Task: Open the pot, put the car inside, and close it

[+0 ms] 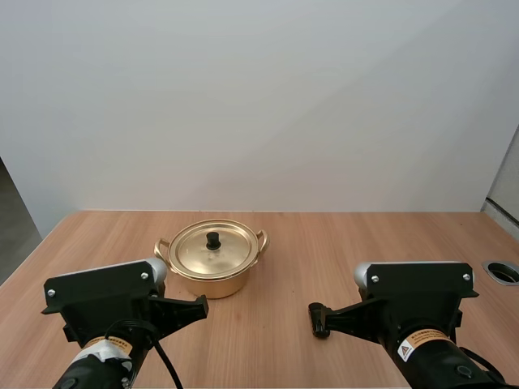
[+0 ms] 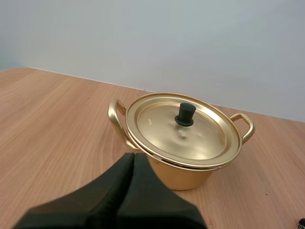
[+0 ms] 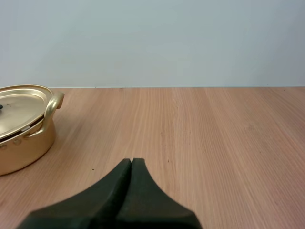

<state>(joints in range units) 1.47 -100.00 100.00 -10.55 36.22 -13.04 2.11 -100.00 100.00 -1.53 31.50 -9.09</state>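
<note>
A golden pot (image 1: pixel 212 263) stands on the wooden table, its lid (image 1: pixel 212 246) on and a black knob (image 1: pixel 212 240) in the middle. My left gripper (image 1: pixel 200 306) is shut and empty, just in front of the pot; its fingers lie together as one dark wedge (image 2: pixel 133 160) close to the pot's (image 2: pixel 183 164) near wall, below the lid (image 2: pixel 183 129). My right gripper (image 1: pixel 318 318) is shut too, right of the pot, with bare table ahead of its tip (image 3: pixel 132 163). The pot (image 3: pixel 21 138) stands off to the side of it.
A round cable hole (image 1: pixel 504 271) sits in the table near its right edge. The wooden table (image 1: pixel 324 251) stretches wide behind and to the right of the pot. A plain white wall stands behind the table.
</note>
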